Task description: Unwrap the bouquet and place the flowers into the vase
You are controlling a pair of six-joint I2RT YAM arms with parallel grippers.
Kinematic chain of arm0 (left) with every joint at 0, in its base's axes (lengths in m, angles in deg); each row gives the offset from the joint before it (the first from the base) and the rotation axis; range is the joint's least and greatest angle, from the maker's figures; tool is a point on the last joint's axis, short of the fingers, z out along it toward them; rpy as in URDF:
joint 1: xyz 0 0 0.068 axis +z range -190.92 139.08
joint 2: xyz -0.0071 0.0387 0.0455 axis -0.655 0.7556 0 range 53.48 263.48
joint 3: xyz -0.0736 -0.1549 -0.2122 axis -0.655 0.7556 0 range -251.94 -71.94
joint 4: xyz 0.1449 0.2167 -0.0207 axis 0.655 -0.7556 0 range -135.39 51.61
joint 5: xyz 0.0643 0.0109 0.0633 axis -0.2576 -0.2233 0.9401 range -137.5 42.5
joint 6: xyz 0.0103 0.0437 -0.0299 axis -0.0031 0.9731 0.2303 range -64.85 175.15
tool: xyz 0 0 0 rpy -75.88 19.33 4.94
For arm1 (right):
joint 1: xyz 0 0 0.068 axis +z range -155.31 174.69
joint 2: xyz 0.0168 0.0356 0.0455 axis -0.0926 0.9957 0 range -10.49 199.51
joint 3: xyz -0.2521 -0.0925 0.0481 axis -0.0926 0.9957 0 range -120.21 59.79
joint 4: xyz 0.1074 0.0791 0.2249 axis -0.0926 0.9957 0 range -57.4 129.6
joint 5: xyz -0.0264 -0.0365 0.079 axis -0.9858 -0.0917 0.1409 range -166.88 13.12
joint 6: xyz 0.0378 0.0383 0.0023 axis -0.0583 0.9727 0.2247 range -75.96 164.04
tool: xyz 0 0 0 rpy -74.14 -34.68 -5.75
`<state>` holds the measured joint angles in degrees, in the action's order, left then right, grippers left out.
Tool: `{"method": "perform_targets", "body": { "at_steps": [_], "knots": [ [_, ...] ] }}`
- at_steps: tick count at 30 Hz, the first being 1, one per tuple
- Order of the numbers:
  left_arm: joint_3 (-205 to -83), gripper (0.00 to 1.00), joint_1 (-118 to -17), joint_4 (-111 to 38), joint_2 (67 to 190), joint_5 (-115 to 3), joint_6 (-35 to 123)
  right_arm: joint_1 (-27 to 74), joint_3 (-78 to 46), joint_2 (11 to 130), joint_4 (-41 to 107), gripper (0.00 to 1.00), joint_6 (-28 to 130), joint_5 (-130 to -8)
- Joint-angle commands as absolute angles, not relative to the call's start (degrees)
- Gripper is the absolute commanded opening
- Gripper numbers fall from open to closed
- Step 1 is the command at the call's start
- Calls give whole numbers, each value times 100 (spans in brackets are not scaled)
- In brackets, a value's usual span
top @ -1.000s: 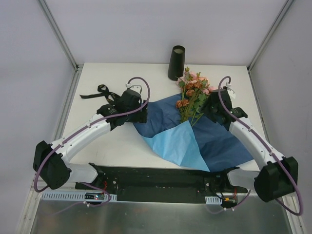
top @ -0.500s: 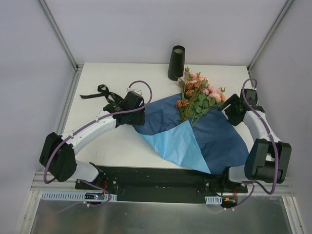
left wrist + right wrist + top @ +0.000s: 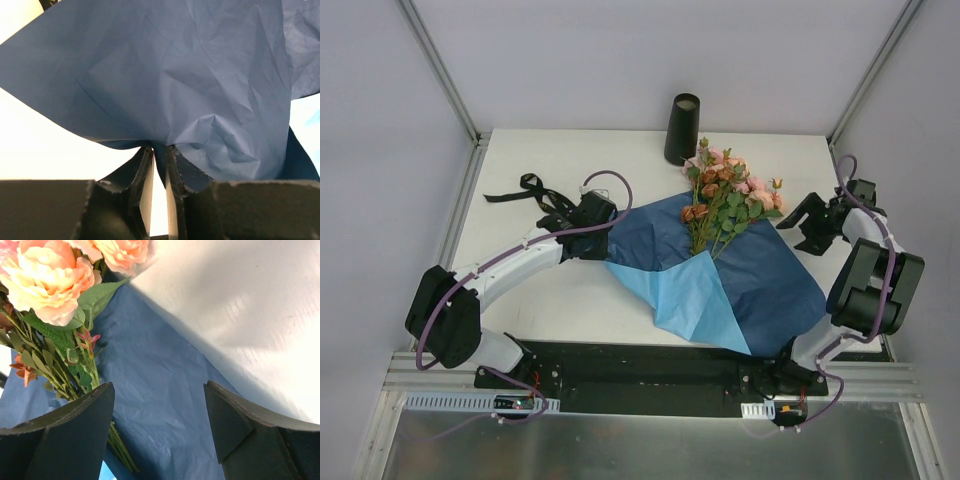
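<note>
Flowers [image 3: 725,195] lie on unfolded blue paper [image 3: 770,272].

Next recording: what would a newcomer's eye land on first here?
The pink and orange flowers lie on the spread-open blue paper in the middle of the table, heads toward the black vase at the far edge. The left gripper has its jaws pinched on the paper's left edge. The right gripper hangs open just right of the blooms.
</note>
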<state>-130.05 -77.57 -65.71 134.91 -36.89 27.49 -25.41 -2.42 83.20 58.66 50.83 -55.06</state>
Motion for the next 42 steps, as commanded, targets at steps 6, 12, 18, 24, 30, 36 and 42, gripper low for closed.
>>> {"method": "perform_targets", "body": {
  "at_steps": [6, 12, 18, 24, 30, 36, 42],
  "knots": [
    [-13206, 7, -7678, -6766, 13495, -3713, 2843, -2843, -788, 9110, 6317, 79, 4274, -5051],
    [-13241, 6, -7652, -6925, 13425, -3713, 2870, -2843, -823, 9365, 6379, 80, 4176, -4938],
    [-13355, 6, -7652, -6933, 13618, -3871, 2843, -2843, -885, 9375, 6582, 79, 4149, -4972],
    [-13312, 7, -7652, -6933, 13627, -3827, 2799, -2869, -1034, 9041, 6336, 79, 4368, -4974],
    [-13259, 8, -7643, -6924, 13592, -3888, 2597, -2869, -1290, 9357, 6319, 79, 4448, -5069],
    [-13303, 8, -7643, -6924, 13671, -3915, 2632, -2825, -1139, 9646, 6001, 80, 4448, -4990],
    [-13320, 8, -7643, -6881, 13785, -4108, 2588, -2773, -1140, 9814, 6195, 79, 4264, -4753]
  ]
}}
